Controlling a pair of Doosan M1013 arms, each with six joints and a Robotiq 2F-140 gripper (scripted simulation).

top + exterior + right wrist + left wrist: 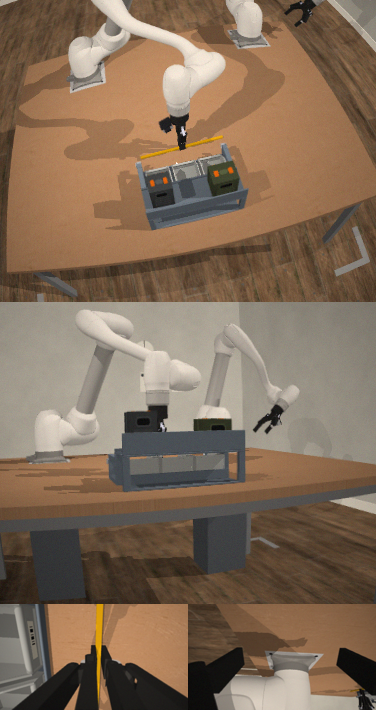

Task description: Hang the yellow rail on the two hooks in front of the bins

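Note:
The yellow rail (pixel 207 140) (pixel 99 618) (pixel 356 690) runs alongside the bin side of the blue-grey shelf (pixel 195 206) (pixel 185 442), off the shelf and outside the hooks. Its exact height is unclear. My right gripper (pixel 182 148) (pixel 98 652) points down and is shut on the rail near its middle. The left hook (pixel 139 167) and right hook (pixel 225 148) stick out at the shelf's two ends. Light grey bins (pixel 186 171) (pixel 12 644) stand side by side in the shelf. My left gripper (pixel 292 19) (pixel 261 431) (pixel 290 656) is open and empty, far from the rail.
A dark grey box (pixel 161 194) (pixel 136 422) and a green box (pixel 223 183) (pixel 212 423) stand on top of the shelf. Both arms are mounted on the brown table (pixel 300 150). In the left wrist view, a white arm base (pixel 292 682) lies between the open fingers, farther away.

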